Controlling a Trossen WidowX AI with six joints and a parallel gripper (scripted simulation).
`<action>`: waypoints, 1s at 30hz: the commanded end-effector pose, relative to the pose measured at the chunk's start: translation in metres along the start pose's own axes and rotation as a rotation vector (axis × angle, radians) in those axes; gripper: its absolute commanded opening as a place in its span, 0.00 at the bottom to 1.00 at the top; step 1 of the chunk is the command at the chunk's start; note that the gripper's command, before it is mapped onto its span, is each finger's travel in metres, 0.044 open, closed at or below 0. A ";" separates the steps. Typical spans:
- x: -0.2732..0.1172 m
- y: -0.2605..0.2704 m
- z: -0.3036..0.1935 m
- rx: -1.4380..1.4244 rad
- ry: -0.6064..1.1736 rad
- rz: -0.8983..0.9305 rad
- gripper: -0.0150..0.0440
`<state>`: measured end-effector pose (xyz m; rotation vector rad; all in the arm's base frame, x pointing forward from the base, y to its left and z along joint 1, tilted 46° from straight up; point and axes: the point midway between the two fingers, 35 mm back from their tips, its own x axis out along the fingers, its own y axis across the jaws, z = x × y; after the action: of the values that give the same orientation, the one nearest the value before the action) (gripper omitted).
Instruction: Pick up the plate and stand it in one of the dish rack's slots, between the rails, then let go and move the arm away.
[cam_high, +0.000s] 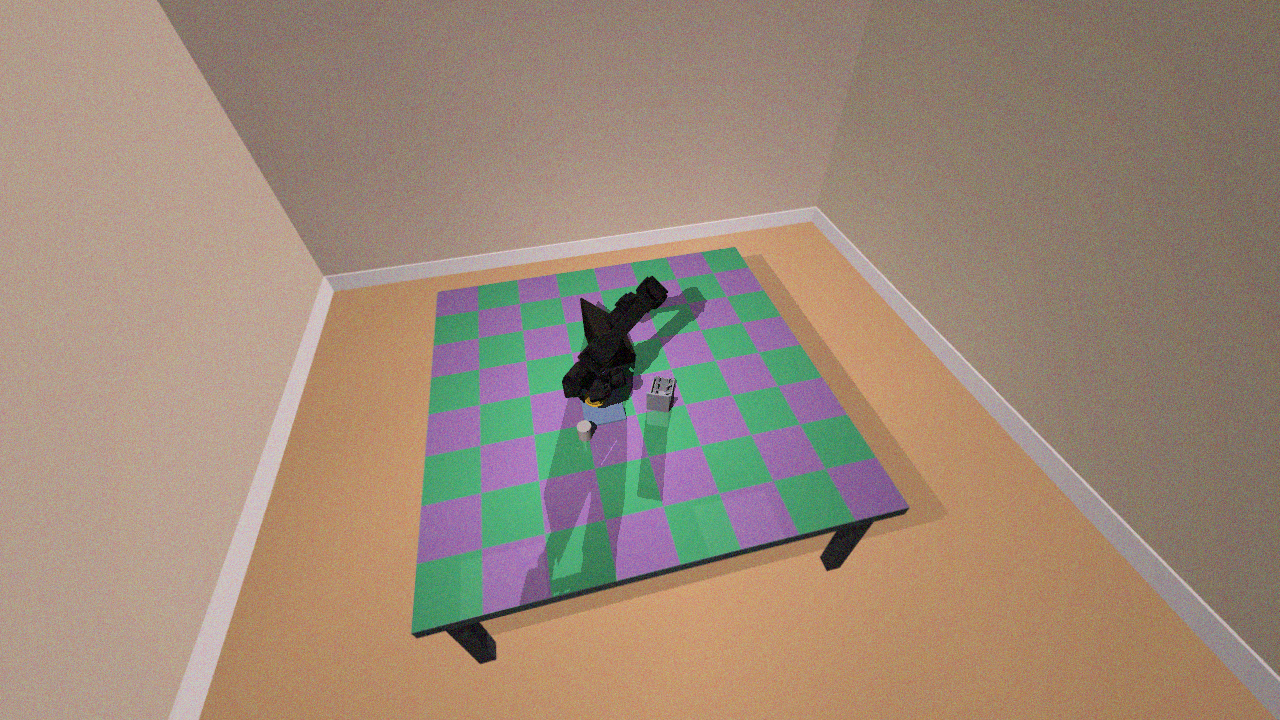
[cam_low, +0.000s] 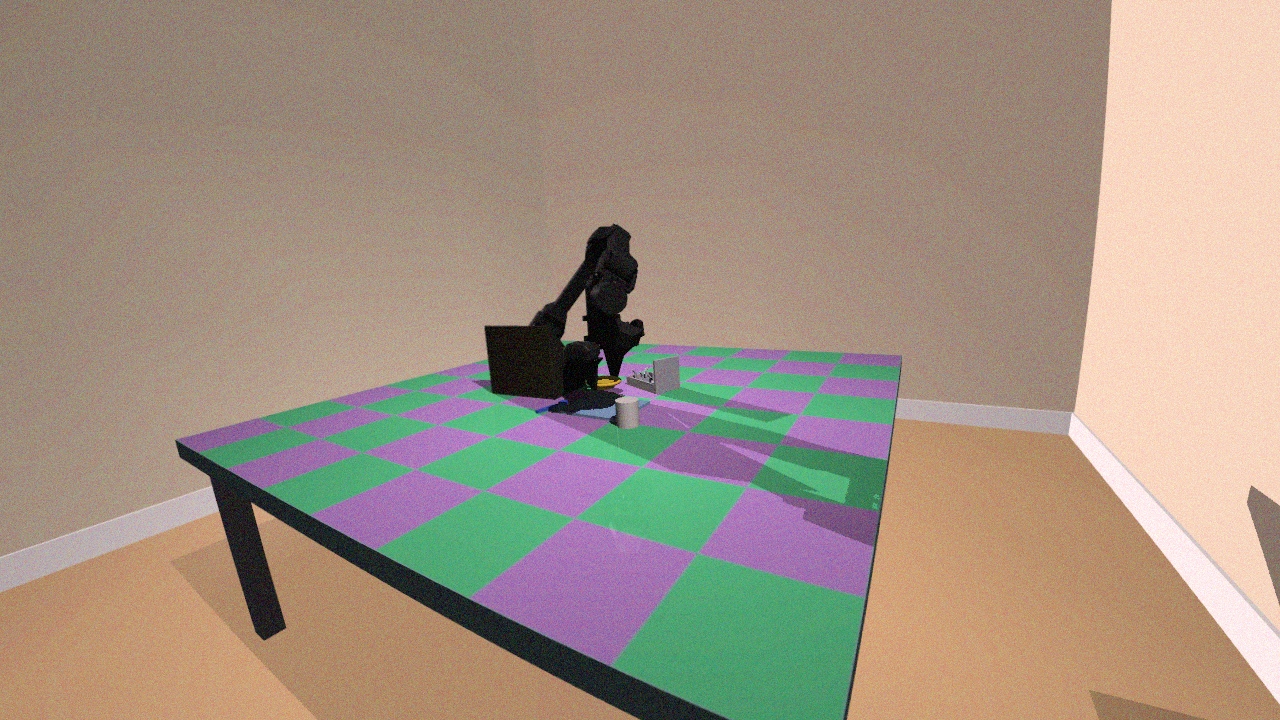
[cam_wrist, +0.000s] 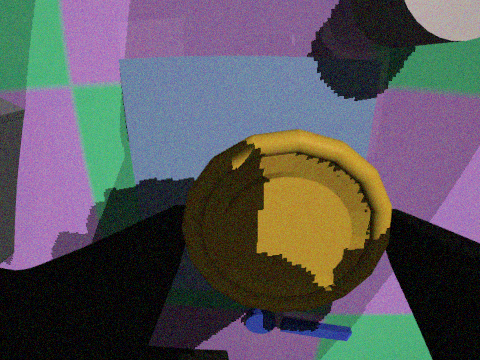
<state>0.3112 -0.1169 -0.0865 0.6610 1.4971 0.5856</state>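
Note:
The yellow round plate (cam_high: 593, 402) (cam_low: 608, 382) (cam_wrist: 310, 215) is held roughly level a little above the table, with its rim between my fingertips. My gripper (cam_high: 595, 398) (cam_low: 603, 378) (cam_wrist: 284, 218) points down and is shut on the plate, one black finger at each side in the wrist view. The arm hides much of the plate in the top and exterior views. The small grey dish rack (cam_high: 660, 394) (cam_low: 665, 376) stands on the table, to the right of the gripper in the top and exterior views. Part of a grey thing, apparently the rack, shows at the wrist view's left edge.
A flat blue mat (cam_high: 608, 413) (cam_wrist: 200, 105) lies under and beside the plate. A whitish cylinder (cam_high: 584, 429) (cam_low: 627, 413) (cam_wrist: 450, 17) stands near the mat's corner. A blue utensil (cam_wrist: 335, 331) lies at the mat's other side. A black panel (cam_low: 523, 360) stands by the arm's base.

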 end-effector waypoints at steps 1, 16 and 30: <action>-0.025 0.000 0.003 -0.009 -0.009 -0.011 0.25; -0.088 -0.001 0.000 -0.005 -0.017 -0.003 0.25; -0.102 0.048 0.000 0.324 -0.022 -0.004 0.25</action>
<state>0.3130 -0.1670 0.0031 0.8357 1.5616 0.4044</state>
